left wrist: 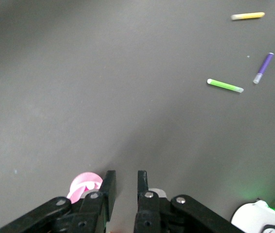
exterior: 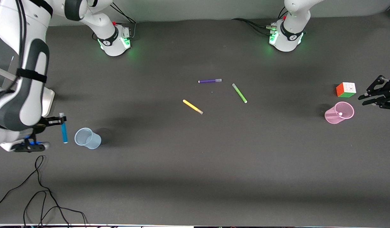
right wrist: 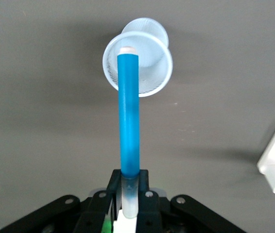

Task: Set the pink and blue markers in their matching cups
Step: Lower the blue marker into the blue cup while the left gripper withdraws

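My right gripper [exterior: 62, 119] [right wrist: 129, 177] is shut on the pale cap of the blue marker [exterior: 64, 131] [right wrist: 128, 116]. The marker hangs upright over the table just beside the pale blue cup [exterior: 87, 138] [right wrist: 154, 73], toward the right arm's end. The pink cup [exterior: 339, 112] [left wrist: 81, 184] stands upright near the left arm's end. The pink marker [exterior: 340, 114] sits inside it, white end up. My left gripper [exterior: 363, 98] [left wrist: 126, 182] hovers beside the pink cup. Its jaws stand a narrow gap apart with nothing between them.
Yellow [exterior: 192, 106], green [exterior: 239, 92] and purple [exterior: 210, 81] markers lie loose mid-table. A multicoloured puzzle cube [exterior: 346, 89] sits just farther from the front camera than the pink cup. Black cables [exterior: 39, 190] trail near the table's front edge at the right arm's end.
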